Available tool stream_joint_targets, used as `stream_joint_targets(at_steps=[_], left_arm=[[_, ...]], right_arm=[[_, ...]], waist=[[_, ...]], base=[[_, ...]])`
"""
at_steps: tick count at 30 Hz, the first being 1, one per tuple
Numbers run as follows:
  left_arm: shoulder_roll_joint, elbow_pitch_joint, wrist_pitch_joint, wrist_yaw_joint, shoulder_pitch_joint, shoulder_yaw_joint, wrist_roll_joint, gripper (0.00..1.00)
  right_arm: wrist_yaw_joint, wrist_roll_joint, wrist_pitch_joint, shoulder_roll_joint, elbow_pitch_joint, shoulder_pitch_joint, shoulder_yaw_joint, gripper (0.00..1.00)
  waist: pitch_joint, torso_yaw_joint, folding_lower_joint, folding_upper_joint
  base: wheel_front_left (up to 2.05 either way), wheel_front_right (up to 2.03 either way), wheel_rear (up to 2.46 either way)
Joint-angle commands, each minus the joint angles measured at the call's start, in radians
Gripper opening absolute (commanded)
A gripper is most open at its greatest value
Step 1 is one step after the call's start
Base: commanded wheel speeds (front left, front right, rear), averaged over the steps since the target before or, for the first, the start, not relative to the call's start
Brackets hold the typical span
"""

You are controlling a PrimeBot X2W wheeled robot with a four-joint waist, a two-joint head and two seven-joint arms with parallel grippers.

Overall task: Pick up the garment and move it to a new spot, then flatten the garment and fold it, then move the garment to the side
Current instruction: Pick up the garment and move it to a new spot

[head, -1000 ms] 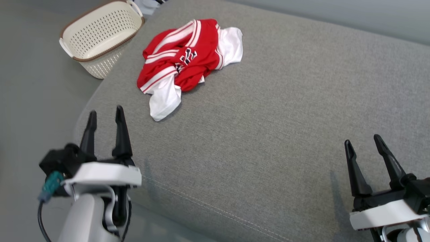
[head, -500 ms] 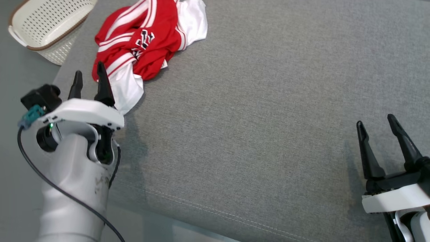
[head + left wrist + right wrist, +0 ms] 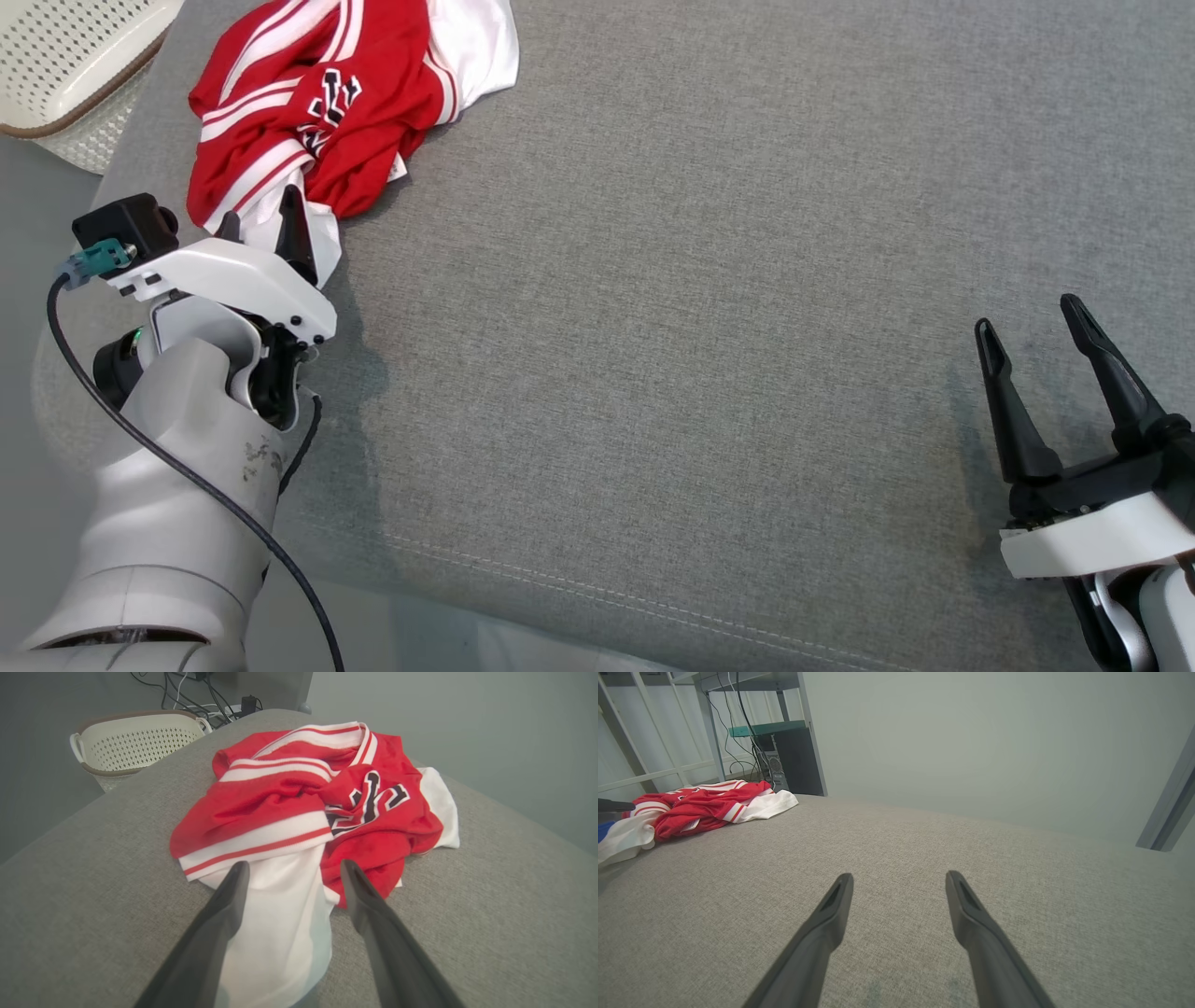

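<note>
**Task object.** A crumpled red-and-white sports jersey with black-and-white lettering [image 3: 317, 93] lies at the far left of a broad grey woven-fabric cushion [image 3: 700, 327], close to the cushion's left edge. Beyond that edge, at the upper left of the head view, stands a cream perforated plastic basket with a brown rim [image 3: 56, 51], apart from the jersey.

**Left arm.** The left gripper [image 3: 260, 207] is at the near end of the jersey, its two dark fingers spread wide and pointing into the heap. In the left wrist view a white sleeve panel runs toward the camera between the two fingers. The left finger overlaps the panel's left border, and the right finger stands at its right border, in front of a red fold. Nothing is pinched between the fingers; whether their tips touch the cloth cannot be told. The red body of the jersey, with its striped white bands and lettering, lies just past the fingertips.

**Right arm.** The right gripper [image 3: 1025, 313] hangs at the lower right of the head view, well apart from the jersey. Its fingers are likewise spread and empty, over bare grey fabric. In the right wrist view the jersey appears far off at the left, in front of a grey metal shelf rack [image 3: 811, 737].
</note>
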Motion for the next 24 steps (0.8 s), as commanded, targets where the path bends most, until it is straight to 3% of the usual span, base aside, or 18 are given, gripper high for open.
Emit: stream_joint_targets(at_steps=[1, 22, 23, 24], left_arm=[[0.054, -0.006, 0.002, -0.004, -0.032, 0.014, 0.002, 1.00], [0.080, 0.039, 0.005, 0.046, -0.099, 0.002, -0.013, 1.00], [0.082, 0.039, 0.000, 0.053, -0.098, 0.002, -0.014, 0.42], [0.085, 0.040, -0.008, 0.057, -0.098, 0.001, -0.012, 0.00]], right_arm=[[0.000, 0.010, -0.006, -0.019, -0.022, -0.012, 0.027, 1.00], [0.000, 0.046, -0.006, -0.052, -0.028, -0.059, 0.051, 1.00], [0.000, 0.046, -0.006, -0.051, -0.027, -0.061, 0.052, 1.00], [0.000, 0.047, -0.006, -0.050, -0.026, -0.063, 0.053, 1.00]], waist=[[0.006, -0.011, 0.0000, 0.0000], [0.122, -0.080, 0.0000, 0.0000], [0.123, -0.082, 0.0000, 0.0000], [0.124, -0.084, 0.0000, 0.0000]], base=[[0.00, 0.00, 0.00], [0.00, 0.00, 0.00], [0.00, 0.00, 0.00], [0.00, 0.00, 0.00]])
